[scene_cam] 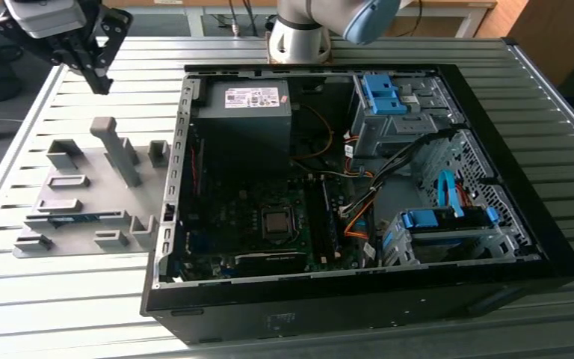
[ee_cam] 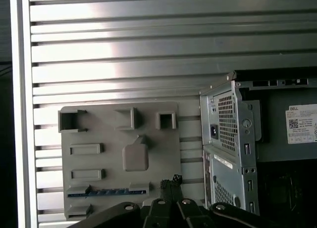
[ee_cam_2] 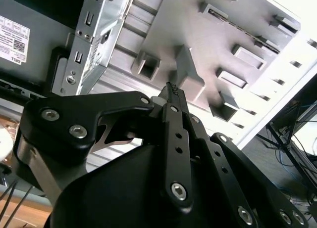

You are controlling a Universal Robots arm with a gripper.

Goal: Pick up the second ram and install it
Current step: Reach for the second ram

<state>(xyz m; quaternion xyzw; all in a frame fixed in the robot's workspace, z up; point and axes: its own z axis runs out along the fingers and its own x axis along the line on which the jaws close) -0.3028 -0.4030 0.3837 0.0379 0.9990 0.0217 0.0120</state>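
Note:
The second ram (scene_cam: 72, 219) is a thin blue-green stick lying in a long slot of the grey holder plate (scene_cam: 86, 200), on the exterior view's left. In the first wrist view the ram (ee_cam: 106, 192) shows as a blue strip with dark chips in the plate (ee_cam: 166, 154). My gripper (scene_cam: 98, 84) hangs high above the table beyond the plate's far end, well clear of the ram. Its fingers (ee_cam: 171, 180) are pressed together with nothing between them, and the fingertips (ee_cam_2: 172, 88) meet in a point in the second wrist view.
The open black computer case (scene_cam: 556, 262) lies on the slatted metal table (scene_cam: 57, 314), to the exterior view's right of the plate. Inside are the motherboard (scene_cam: 267, 250), a power supply (scene_cam: 242, 112), cables and blue drive clips (scene_cam: 382, 93). A tall grey post (scene_cam: 117, 149) stands on the plate.

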